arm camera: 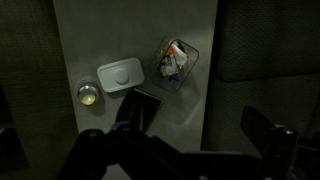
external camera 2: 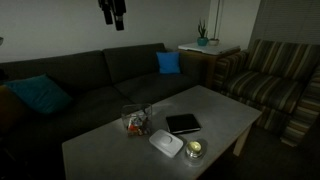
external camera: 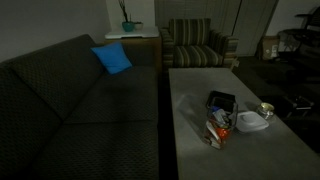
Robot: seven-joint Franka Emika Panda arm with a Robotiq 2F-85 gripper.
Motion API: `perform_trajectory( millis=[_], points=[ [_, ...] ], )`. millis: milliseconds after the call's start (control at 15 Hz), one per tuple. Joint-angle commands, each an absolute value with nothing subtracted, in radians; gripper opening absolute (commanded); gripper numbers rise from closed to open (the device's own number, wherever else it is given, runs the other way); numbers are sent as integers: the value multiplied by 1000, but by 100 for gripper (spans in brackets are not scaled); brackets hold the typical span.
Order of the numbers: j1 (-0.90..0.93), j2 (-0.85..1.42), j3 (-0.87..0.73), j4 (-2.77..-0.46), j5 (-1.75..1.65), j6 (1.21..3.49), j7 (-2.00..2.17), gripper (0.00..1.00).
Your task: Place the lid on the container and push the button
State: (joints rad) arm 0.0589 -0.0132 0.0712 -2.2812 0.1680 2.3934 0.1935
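Note:
The container [arm camera: 175,62], a small clear tub with red, orange and white packets inside, stands uncovered on the grey table, seen in both exterior views [external camera: 218,126] [external camera 2: 135,121]. The white lid [arm camera: 120,75] lies flat on the table beside it, apart from it [external camera: 250,121] [external camera 2: 166,143]. A faint oval marks the lid's top; I cannot tell whether it is the button. My gripper [arm camera: 198,135] hangs high above the scene [external camera 2: 113,12], far from both. Its jaws stand wide open with nothing between them.
A small shiny round tin [arm camera: 89,95] [external camera 2: 194,149] sits next to the lid. A flat black slab [arm camera: 146,104] [external camera 2: 183,123] lies by the container. A dark sofa [external camera 2: 90,80] with blue cushions flanks the table [external camera: 190,95]; a striped armchair [external camera: 192,42] stands beyond.

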Motion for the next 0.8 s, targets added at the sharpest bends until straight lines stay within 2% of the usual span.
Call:
perform_trajectory(
  millis=[0,200,267,733],
  points=[
    [49,125,54,-2226,165,2495,157,100],
    [45,221,36,-2183,164,2554,192,100],
    [54,157,43,-2232,164,2533,185,100],
    [57,172,42,-2219,164,2539,186,100]
  ],
)
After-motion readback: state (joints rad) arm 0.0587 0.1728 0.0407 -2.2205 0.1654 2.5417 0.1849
